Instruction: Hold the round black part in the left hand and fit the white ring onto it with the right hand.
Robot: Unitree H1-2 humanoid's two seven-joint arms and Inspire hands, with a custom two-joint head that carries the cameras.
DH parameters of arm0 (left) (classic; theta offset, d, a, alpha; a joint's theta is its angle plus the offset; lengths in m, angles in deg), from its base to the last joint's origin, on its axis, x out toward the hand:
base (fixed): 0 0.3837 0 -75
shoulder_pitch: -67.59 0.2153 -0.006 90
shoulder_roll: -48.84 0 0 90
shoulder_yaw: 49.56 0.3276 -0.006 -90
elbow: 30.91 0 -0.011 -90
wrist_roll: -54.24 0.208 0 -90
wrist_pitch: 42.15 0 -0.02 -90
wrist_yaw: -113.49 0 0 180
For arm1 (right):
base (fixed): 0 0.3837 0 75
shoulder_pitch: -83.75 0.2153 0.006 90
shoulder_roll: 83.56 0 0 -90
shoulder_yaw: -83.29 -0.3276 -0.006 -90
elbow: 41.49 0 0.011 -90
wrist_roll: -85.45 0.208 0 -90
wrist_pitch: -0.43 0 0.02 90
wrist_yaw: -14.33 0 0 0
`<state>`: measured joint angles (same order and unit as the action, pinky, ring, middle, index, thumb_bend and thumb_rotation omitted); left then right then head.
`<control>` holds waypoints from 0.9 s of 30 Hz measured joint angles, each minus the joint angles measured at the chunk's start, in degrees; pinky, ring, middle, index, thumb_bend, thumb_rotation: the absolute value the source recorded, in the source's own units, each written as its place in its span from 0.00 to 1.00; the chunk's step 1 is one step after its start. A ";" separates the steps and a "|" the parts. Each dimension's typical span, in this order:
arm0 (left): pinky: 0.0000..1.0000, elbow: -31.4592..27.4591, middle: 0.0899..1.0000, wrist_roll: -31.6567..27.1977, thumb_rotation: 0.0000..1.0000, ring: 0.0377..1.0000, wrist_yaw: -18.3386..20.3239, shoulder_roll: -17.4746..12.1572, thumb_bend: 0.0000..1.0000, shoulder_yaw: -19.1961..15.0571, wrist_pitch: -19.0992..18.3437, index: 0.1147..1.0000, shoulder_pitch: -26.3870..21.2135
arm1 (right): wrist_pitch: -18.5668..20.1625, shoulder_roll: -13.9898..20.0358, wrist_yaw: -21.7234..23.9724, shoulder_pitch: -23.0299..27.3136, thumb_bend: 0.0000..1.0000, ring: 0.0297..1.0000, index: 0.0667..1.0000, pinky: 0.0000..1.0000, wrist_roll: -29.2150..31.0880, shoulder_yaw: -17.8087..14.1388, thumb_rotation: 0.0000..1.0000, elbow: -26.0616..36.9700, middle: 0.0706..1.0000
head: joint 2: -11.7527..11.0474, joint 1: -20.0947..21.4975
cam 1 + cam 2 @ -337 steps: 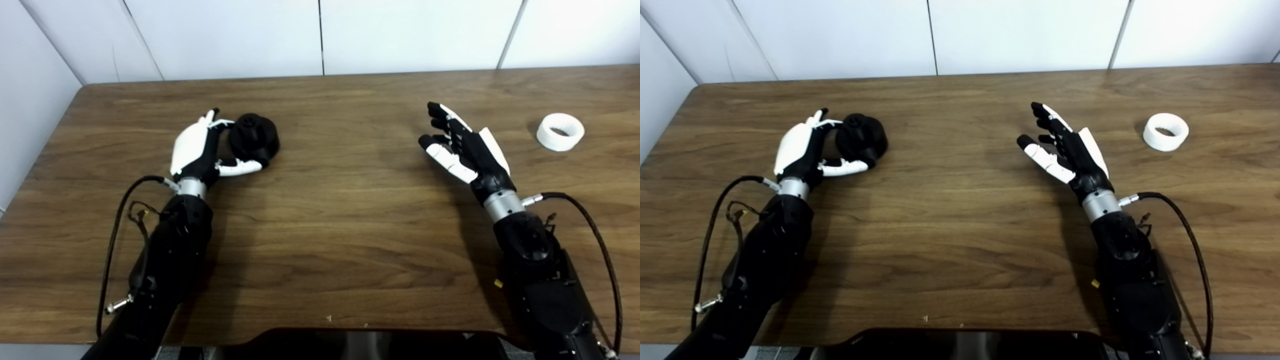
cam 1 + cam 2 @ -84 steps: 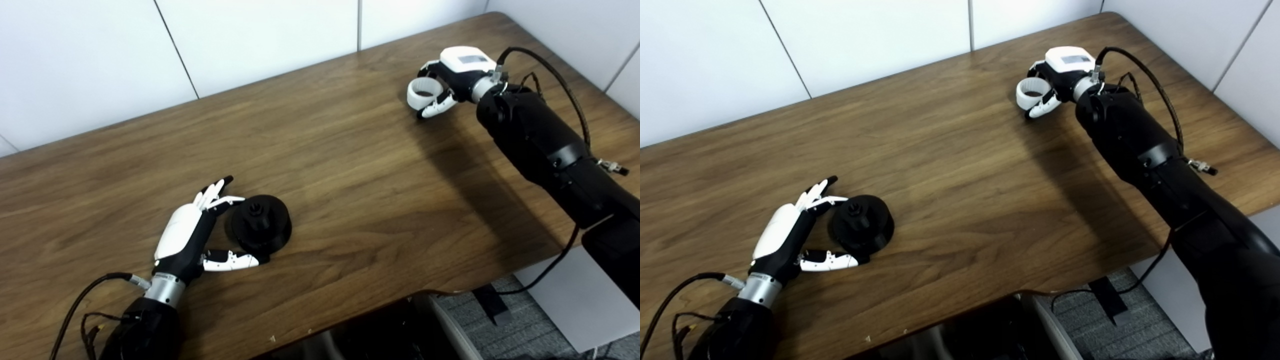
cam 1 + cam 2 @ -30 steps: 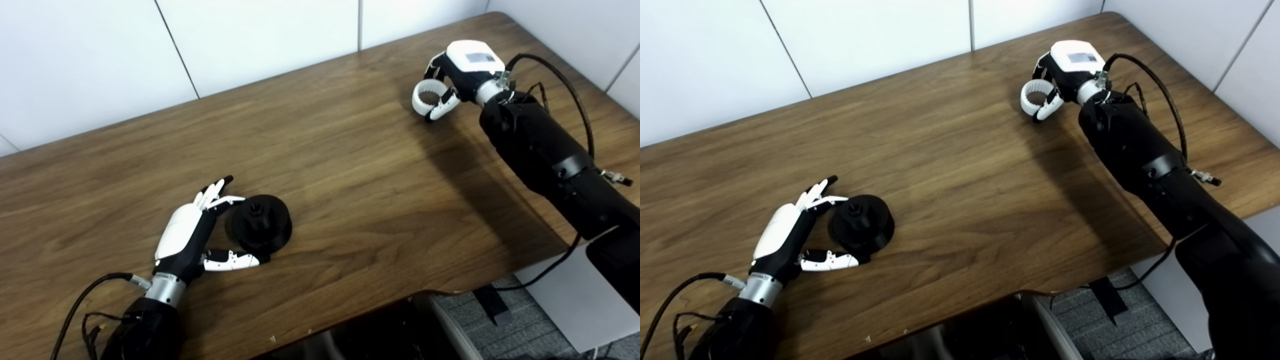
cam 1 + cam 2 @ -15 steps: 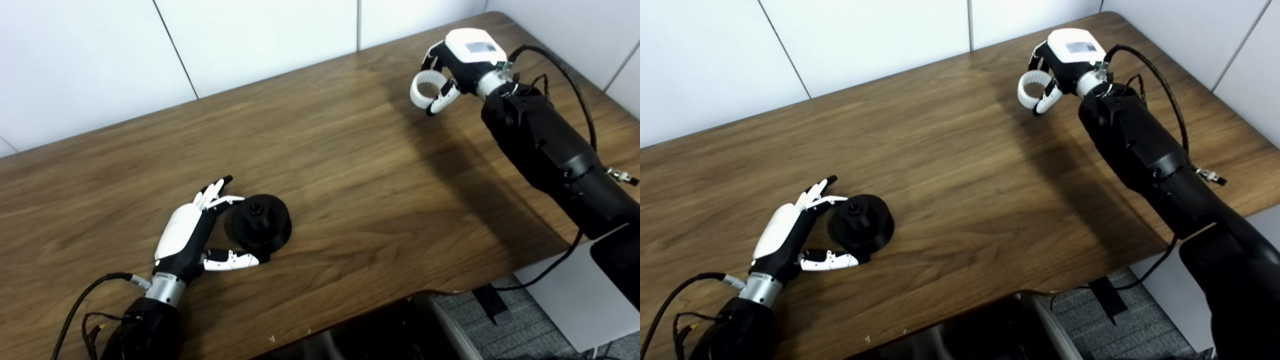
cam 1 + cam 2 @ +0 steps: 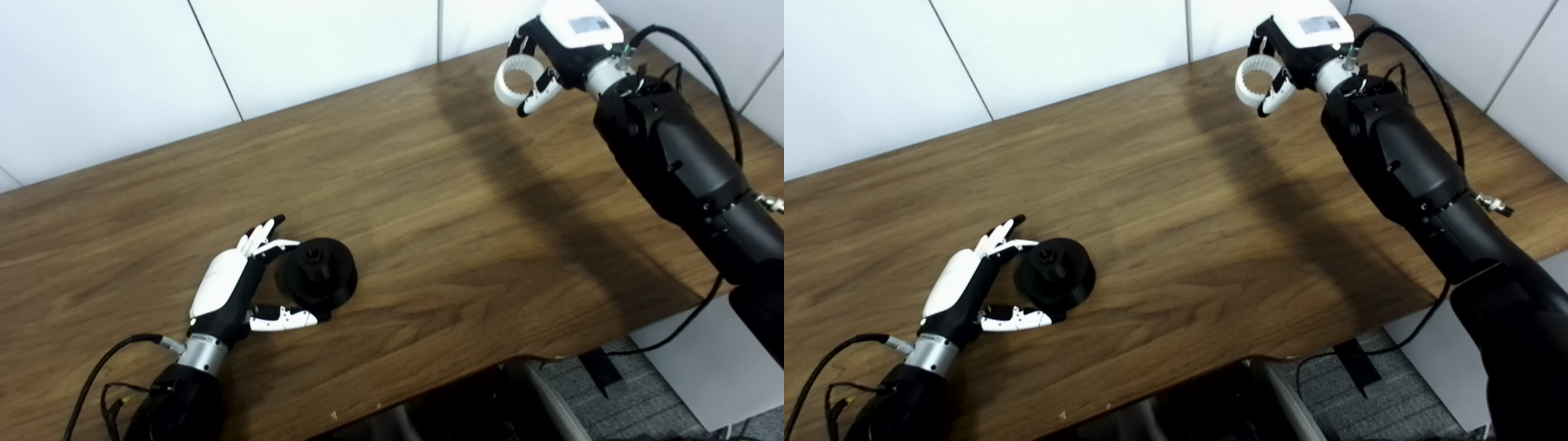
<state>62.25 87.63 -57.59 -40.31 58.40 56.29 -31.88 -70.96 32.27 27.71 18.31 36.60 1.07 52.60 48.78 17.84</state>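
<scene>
Two hands are at the table (image 5: 429,202). The right hand (image 5: 560,46) is up in the air at the far side, its fingers closed around the white ring (image 5: 513,86). The left hand (image 5: 236,288) rests near the front with fingers spread, cupped beside the black part (image 5: 318,278), which sits on the wood.

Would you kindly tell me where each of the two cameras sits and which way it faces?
Left eye view: on the head, looking down across the wooden table; the left arm enters from below, the right arm from the right, the left hand beside the round black part.
Right eye view: just alongside, facing the same way; the right hand holds the white ring raised.
Shared: the same table, hands and parts, slightly offset sideways.
</scene>
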 measured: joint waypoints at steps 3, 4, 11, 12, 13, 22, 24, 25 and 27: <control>1.00 0.00 1.00 0.00 0.40 1.00 -0.02 0.00 1.00 0.00 -0.02 0.65 0.00 | -0.25 0.00 0.02 -0.01 0.52 0.67 0.46 1.00 -0.08 -0.52 0.01 0.58 0.45 | 0.00 0.09; 1.00 0.00 1.00 0.00 0.40 1.00 -0.02 0.00 1.00 0.00 -0.02 0.65 0.00 | -0.32 -0.01 0.02 -0.02 0.52 0.67 0.46 1.00 -0.06 -0.73 0.01 0.93 0.45 | 0.00 -0.09; 1.00 0.00 1.00 0.01 0.41 1.00 -0.05 0.05 1.00 0.01 -0.08 0.65 0.00 | -0.57 -0.04 0.26 -0.07 0.52 0.68 0.46 1.00 0.01 -1.77 0.01 1.96 0.45 | 0.52 -3.50; 1.00 -0.01 1.00 0.03 0.41 1.00 -0.05 0.08 1.00 0.02 -0.14 0.65 0.00 | -0.57 -0.04 0.49 -0.09 0.52 0.67 0.46 1.00 0.01 -1.81 0.01 1.97 0.45 | 0.61 -4.65; 1.00 -0.01 1.00 0.08 0.40 1.00 -0.07 0.16 1.00 0.03 -0.26 0.65 0.00 | -0.57 -0.04 0.67 -0.11 0.52 0.67 0.46 1.00 0.02 -1.81 0.01 1.97 0.45 | 0.62 -4.92; 0.98 -0.24 1.00 2.29 0.41 1.00 -1.32 1.91 1.00 0.72 -1.96 0.65 -0.02 | -4.59 0.02 -0.77 -1.60 0.53 0.64 0.46 1.00 1.54 -3.33 0.01 0.53 0.45 | 1.76 -15.02; 0.99 -0.24 1.00 2.50 0.40 1.00 -1.46 2.23 1.00 0.81 -2.36 0.65 -0.06 | -6.04 0.15 -1.96 -1.93 0.53 0.64 0.46 1.00 1.95 -3.79 0.01 -0.03 0.45 | 1.85 -16.08; 0.99 -0.25 1.00 2.60 0.40 1.00 -1.49 2.38 1.00 0.87 -2.70 0.65 -0.10 | -6.59 0.28 -2.37 -2.02 0.53 0.65 0.46 1.00 2.19 -3.97 0.01 -0.45 0.45 | 1.93 -16.61; 1.00 -0.30 1.00 2.66 0.40 1.00 -1.51 2.69 1.00 1.01 -3.15 0.65 -0.14 | -7.09 0.57 -2.65 -2.15 0.53 0.65 0.46 1.00 2.55 -4.45 0.01 -1.10 0.45 | 1.93 -17.05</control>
<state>61.95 90.29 -59.10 -37.63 59.41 53.14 -32.02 -78.05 32.84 25.07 16.16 39.15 -3.38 51.50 50.71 0.79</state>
